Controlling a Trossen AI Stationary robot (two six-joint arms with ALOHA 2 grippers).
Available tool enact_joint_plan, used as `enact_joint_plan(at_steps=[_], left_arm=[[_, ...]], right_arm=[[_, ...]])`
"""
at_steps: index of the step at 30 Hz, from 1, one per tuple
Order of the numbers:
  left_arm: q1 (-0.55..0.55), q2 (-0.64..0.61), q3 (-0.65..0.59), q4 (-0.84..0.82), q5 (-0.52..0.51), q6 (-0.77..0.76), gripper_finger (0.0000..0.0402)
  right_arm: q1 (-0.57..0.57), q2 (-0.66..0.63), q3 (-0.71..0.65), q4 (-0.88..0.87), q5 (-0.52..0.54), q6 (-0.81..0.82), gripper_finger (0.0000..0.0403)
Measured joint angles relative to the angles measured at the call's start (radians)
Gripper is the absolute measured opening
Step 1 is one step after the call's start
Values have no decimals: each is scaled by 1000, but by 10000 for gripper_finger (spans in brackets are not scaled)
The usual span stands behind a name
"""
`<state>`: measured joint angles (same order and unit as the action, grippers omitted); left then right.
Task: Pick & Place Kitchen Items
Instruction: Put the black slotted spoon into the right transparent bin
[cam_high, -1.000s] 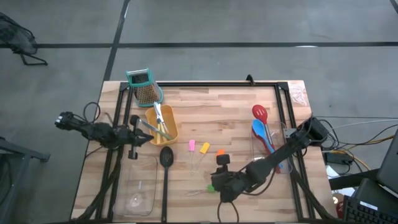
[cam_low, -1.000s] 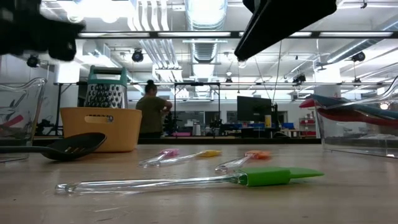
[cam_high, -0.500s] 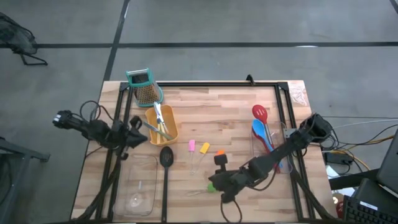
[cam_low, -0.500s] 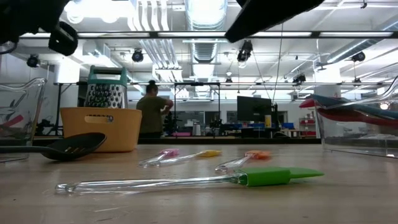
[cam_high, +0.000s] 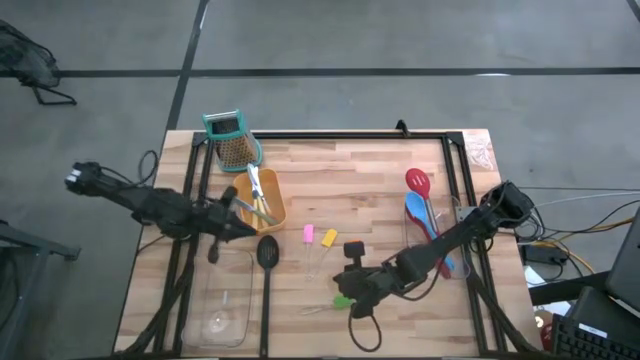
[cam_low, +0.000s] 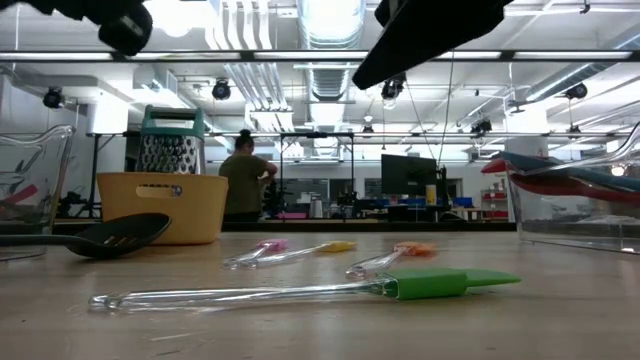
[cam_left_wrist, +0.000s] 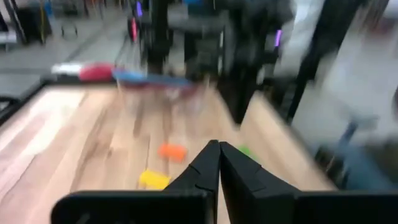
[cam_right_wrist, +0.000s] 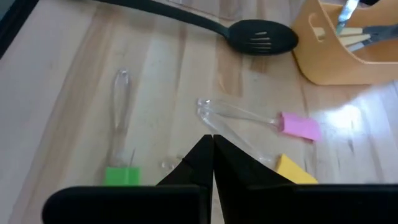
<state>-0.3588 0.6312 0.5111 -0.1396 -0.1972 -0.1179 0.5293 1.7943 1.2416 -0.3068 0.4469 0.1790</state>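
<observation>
A green-tipped clear tool (cam_high: 340, 301) lies flat on the table's near middle and also shows in the low view (cam_low: 440, 283) and the right wrist view (cam_right_wrist: 121, 176). Pink-tipped (cam_high: 308, 234) and yellow-tipped (cam_high: 329, 238) tools lie beside it, and an orange-tipped one shows in the low view (cam_low: 415, 249). A black slotted spoon (cam_high: 267, 252) lies left of them. My right gripper (cam_right_wrist: 208, 140) is shut and empty, above the clear handles near the green tool. My left gripper (cam_left_wrist: 217, 146) is shut and empty, in the air beside the yellow tray (cam_high: 275, 212).
The yellow tray holds several small tools. A teal-topped grater (cam_high: 228, 140) stands behind it. A clear tray (cam_high: 225, 295) sits at the near left. Another clear tray at the right holds a red spoon (cam_high: 418, 183) and a blue spoon (cam_high: 420, 215). A person (cam_low: 243, 175) stands far behind.
My left gripper has shifted a little toward the table's right, staying near the yellow tray. My right gripper has shifted a little toward the far left, staying above the clear-handled tools. No tool has moved.
</observation>
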Motion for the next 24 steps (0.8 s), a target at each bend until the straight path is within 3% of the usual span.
enact_joint_plan(at_steps=[9,12,19,24], left_arm=[[2,325,253,-107,-46,69,18],[6,423,319,-251,-26,61,25],[21,636,462,-428,-18,40,98],[56,768,531,-530,50,47,153]], right_arm=[[30,-18,-8,-133,-2,105,8],[46,-51,-20,-163,3,154,8],[66,-74,-41,-142,53,162,8],[66,-74,-53,-134,53,163,8]])
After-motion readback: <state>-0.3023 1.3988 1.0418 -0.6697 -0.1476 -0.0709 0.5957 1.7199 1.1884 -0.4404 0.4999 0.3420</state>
